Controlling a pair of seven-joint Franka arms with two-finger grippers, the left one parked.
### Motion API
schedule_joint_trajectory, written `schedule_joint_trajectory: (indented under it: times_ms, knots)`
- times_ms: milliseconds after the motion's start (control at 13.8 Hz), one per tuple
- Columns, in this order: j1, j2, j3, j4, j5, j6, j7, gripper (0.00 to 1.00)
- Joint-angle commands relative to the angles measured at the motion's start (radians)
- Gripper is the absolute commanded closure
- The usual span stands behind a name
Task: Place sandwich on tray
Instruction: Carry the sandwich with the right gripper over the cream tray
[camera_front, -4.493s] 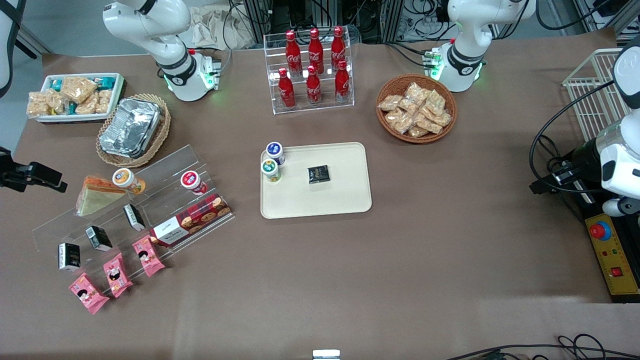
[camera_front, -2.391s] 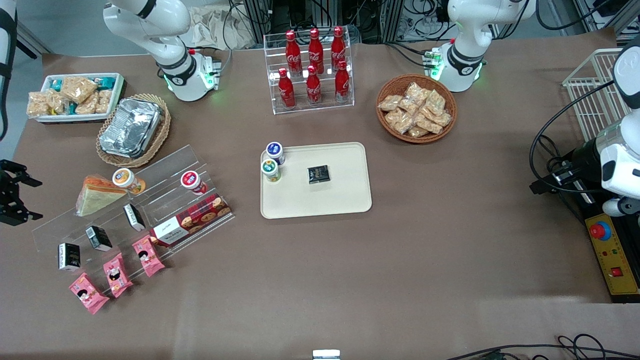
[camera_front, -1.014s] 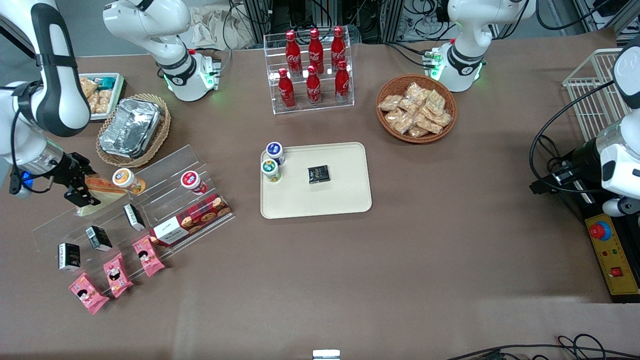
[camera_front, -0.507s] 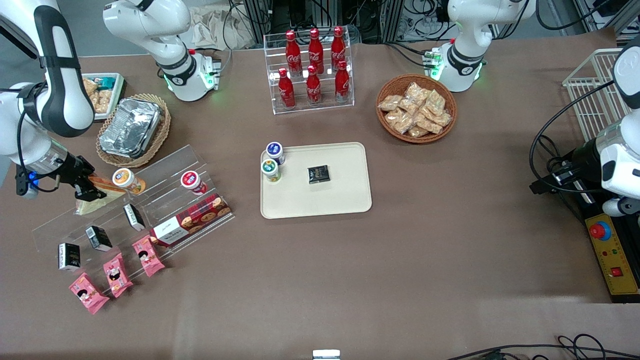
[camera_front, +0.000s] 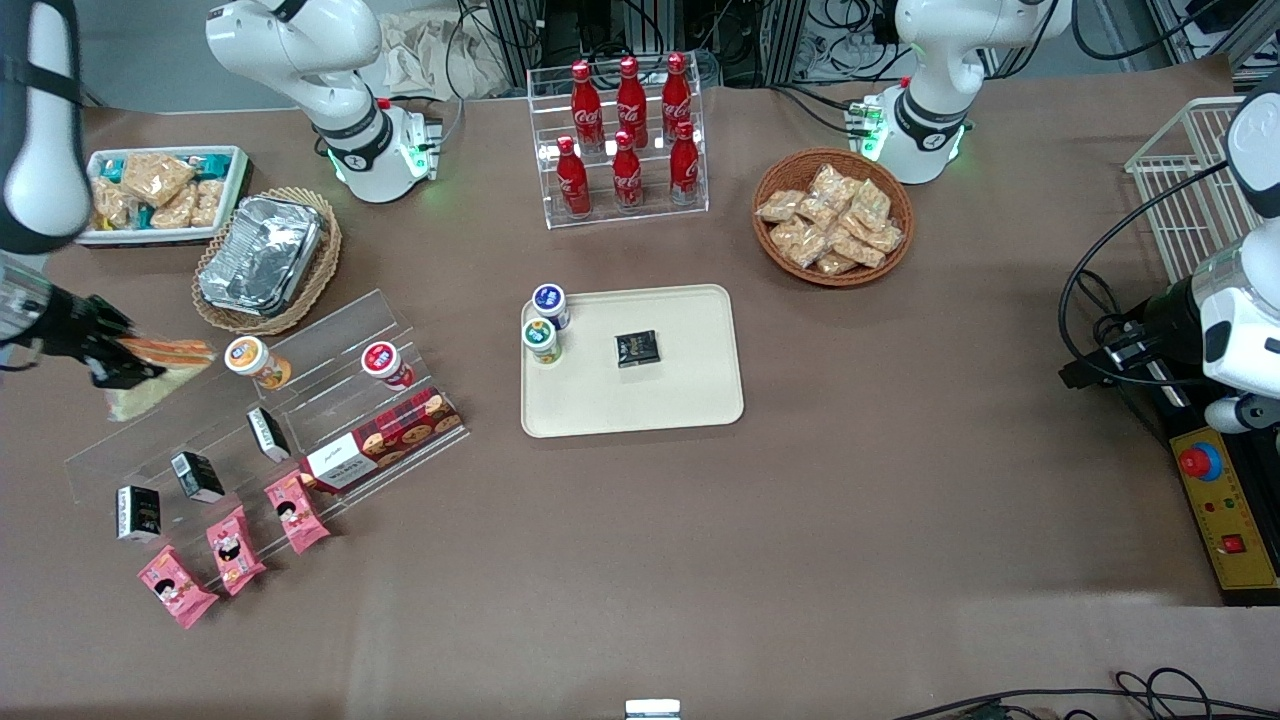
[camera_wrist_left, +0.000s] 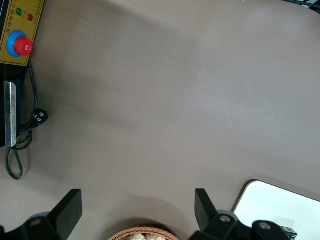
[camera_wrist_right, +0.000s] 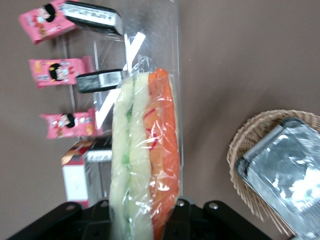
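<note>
My right gripper (camera_front: 112, 366) is shut on the sandwich (camera_front: 160, 370), a wrapped wedge of pale bread with orange filling. It holds the sandwich just off the top step of the clear acrylic stand (camera_front: 300, 400), at the working arm's end of the table. In the right wrist view the sandwich (camera_wrist_right: 145, 155) stands on edge between the jaws of the gripper (camera_wrist_right: 145, 212), above the stand. The cream-beige tray (camera_front: 690, 390) lies at the table's middle with two small cups (camera_front: 545, 325) and a dark packet (camera_front: 636, 348) on it.
The stand also bears an orange-lidded cup (camera_front: 255, 362), a red-lidded cup (camera_front: 385, 364), black packets, a biscuit box (camera_front: 385, 440) and pink packets (camera_front: 230, 550). A foil tray in a wicker basket (camera_front: 262, 255), a white bin of snacks (camera_front: 150, 190), a cola rack (camera_front: 625, 135) and a snack basket (camera_front: 832, 215) stand farther from the camera.
My gripper came in over the stand, closed on the sandwich, and has now drawn it off the top step toward the working arm's table edge.
</note>
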Motion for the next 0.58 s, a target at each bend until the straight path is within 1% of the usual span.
schedule_joint_trajectory:
  times_ms: [0,145,362,507]
  knots:
    - [0.018,0.012,0.023,0.124,0.011,-0.14,0.041,1.0]
    - [0.065,0.014,0.064,0.168,0.011,-0.164,0.166,1.0]
    - [0.167,0.03,0.144,0.211,0.011,-0.161,0.415,1.0]
    - [0.219,0.076,0.196,0.231,0.008,-0.149,0.579,1.0]
